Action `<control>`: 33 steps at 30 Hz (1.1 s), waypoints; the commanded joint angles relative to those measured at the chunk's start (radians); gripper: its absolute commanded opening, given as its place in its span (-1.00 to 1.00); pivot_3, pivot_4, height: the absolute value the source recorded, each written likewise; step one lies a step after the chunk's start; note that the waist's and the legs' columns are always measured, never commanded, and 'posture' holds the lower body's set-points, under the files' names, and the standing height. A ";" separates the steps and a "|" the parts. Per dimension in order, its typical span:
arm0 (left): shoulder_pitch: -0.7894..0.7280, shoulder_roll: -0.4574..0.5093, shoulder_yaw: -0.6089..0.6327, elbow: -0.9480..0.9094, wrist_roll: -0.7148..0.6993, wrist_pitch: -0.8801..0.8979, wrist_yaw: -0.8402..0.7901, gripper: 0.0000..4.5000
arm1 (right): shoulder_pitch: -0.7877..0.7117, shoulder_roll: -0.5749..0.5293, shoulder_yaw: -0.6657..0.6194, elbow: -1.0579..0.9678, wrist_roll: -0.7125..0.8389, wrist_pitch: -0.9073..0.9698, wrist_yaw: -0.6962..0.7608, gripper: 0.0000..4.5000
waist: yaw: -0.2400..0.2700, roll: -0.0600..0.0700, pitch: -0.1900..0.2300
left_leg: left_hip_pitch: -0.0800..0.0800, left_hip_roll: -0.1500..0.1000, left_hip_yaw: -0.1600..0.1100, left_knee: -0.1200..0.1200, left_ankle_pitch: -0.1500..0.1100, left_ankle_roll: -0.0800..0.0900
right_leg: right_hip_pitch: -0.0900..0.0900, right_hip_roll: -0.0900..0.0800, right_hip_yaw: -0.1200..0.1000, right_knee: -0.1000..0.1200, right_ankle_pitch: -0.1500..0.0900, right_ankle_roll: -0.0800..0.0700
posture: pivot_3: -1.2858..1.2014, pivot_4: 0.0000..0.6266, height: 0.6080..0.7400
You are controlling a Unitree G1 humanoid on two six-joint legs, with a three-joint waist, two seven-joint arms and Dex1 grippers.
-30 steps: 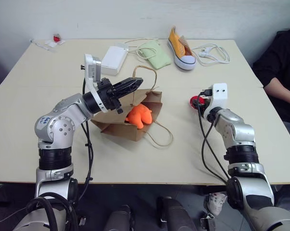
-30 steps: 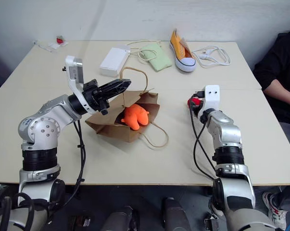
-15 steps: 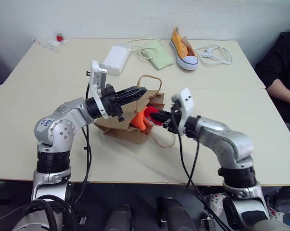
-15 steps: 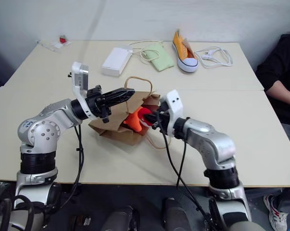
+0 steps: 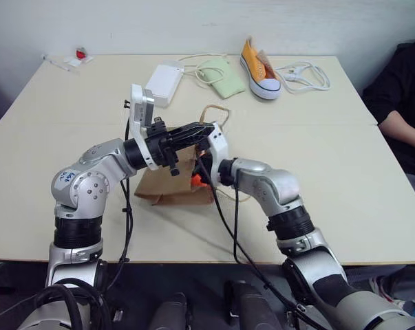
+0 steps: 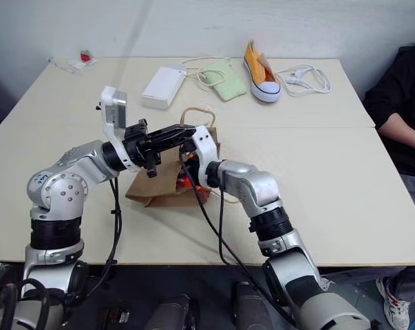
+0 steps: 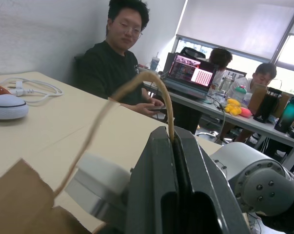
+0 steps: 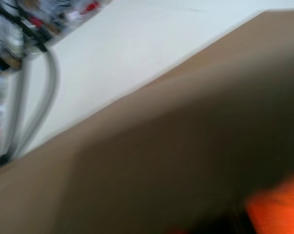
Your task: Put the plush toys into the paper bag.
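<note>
Nearly done: orange toy (image 5: pixel 195 180) bagged, left claw (image 7: pixel 173 146) clenched on bag (image 5: pixel 167 187) handle (image 7: pixel 132 87), right claw's grip impossible to tell.

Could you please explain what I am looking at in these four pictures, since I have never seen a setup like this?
This is a humanoid robot with two arms, each ending in a two-fingered black gripper. Two pictures come from cameras in its head, looking down over a table; the other two come from cameras on its wrists.

The left gripper is shut on a cord handle of the brown paper bag, holding its mouth up. The right arm reaches into that mouth, where the right wrist view shows brown paper and a bit of the orange plush toy. Its gripper is hidden inside, so I cannot tell what it holds.

Further back lie a white box, a green pouch, an orange sneaker and a white cable. A person sits at the side.
</note>
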State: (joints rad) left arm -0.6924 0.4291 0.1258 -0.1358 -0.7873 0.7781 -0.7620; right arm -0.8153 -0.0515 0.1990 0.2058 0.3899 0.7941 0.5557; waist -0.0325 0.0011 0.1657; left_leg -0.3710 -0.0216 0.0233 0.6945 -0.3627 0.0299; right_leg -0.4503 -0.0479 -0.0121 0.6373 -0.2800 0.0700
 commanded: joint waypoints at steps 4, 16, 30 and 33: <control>-0.013 -0.007 0.010 0.023 0.016 -0.045 0.001 -1.00 | 0.024 -0.001 -0.007 -0.019 0.002 0.013 0.032 -0.17 | 0.000 0.000 0.000 | 0.000 0.000 0.000 0.000 0.000 0.000 | 0.000 0.000 0.000 0.000 0.000 0.000 | 0.03 -0.52 1.00; -0.035 0.012 0.025 0.093 0.035 -0.079 -0.017 -1.00 | 0.185 -0.276 -0.272 -0.597 0.216 0.359 -0.013 0.79 | 0.008 0.000 0.000 | -0.002 0.000 -0.003 0.001 0.000 0.001 | 0.001 -0.001 -0.001 -0.002 0.000 0.000 | 0.03 -0.52 1.00; -0.044 0.010 0.017 0.099 0.040 -0.076 -0.032 -1.00 | 0.524 -0.255 -0.514 -0.625 0.254 0.502 -0.211 0.79 | 0.004 0.000 0.000 | 0.001 0.001 0.000 -0.002 0.000 0.000 | 0.003 0.000 0.001 -0.004 0.000 0.000 | 0.03 -0.52 1.00; -0.049 0.011 0.014 0.103 0.043 -0.076 -0.035 -1.00 | 0.491 -0.168 -0.536 -0.561 0.285 0.495 -0.227 0.79 | 0.004 0.000 0.000 | 0.002 0.001 0.000 -0.002 0.001 -0.001 | 0.003 0.001 0.002 -0.003 0.000 0.000 | 0.03 -0.52 1.00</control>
State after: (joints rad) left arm -0.7094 0.4353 0.1372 -0.0209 -0.7426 0.7127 -0.7881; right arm -0.3113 -0.2529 -0.3336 -0.3834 0.6370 1.2910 0.3380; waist -0.0288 0.0006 0.1654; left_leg -0.3689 -0.0209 0.0231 0.6927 -0.3620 0.0290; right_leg -0.4473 -0.0470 -0.0101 0.6346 -0.2800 0.0702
